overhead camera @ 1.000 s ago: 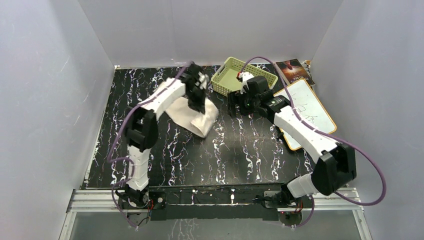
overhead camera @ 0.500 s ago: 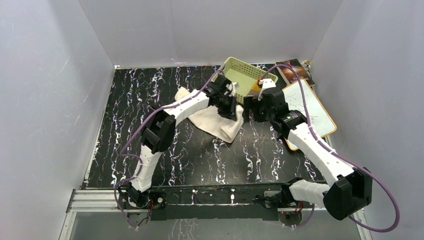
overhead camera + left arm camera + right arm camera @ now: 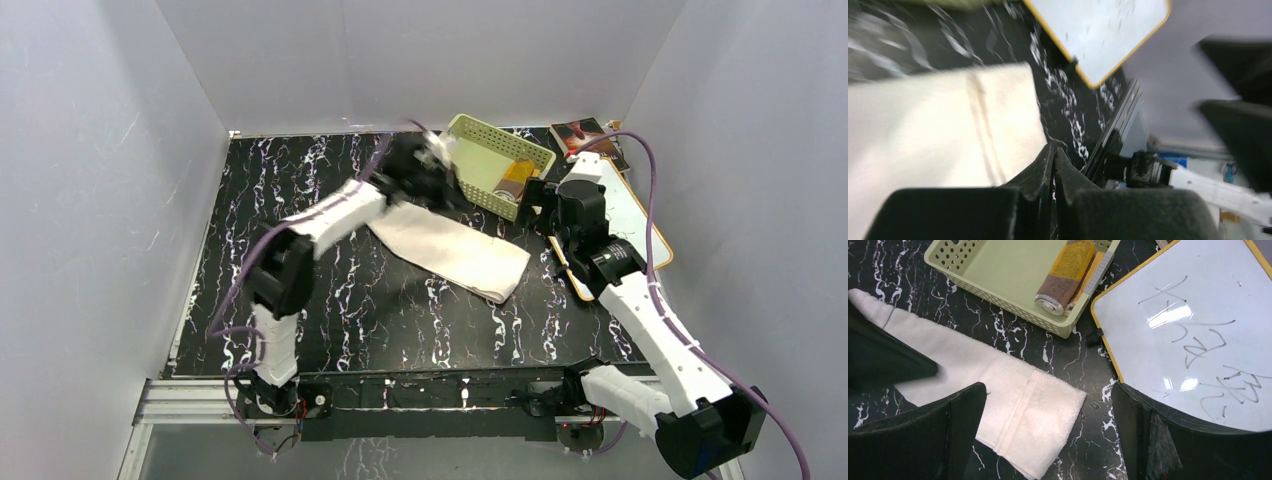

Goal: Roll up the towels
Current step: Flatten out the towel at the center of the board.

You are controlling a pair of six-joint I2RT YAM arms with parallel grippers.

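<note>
While the cream-white towel (image 3: 455, 250) is laid flat across the bench (image 3: 300, 180), the left claw (image 3: 1053, 155) is pressed closed and the right claw (image 3: 1048, 392) is spread wide.

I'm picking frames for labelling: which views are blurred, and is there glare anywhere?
Left wrist: heavy motion blur over the cream towel and whiteboard. Top external: smeared only around the left gripper. Right wrist: mostly sharp, with bright glare spots on the whiteboard.
</note>
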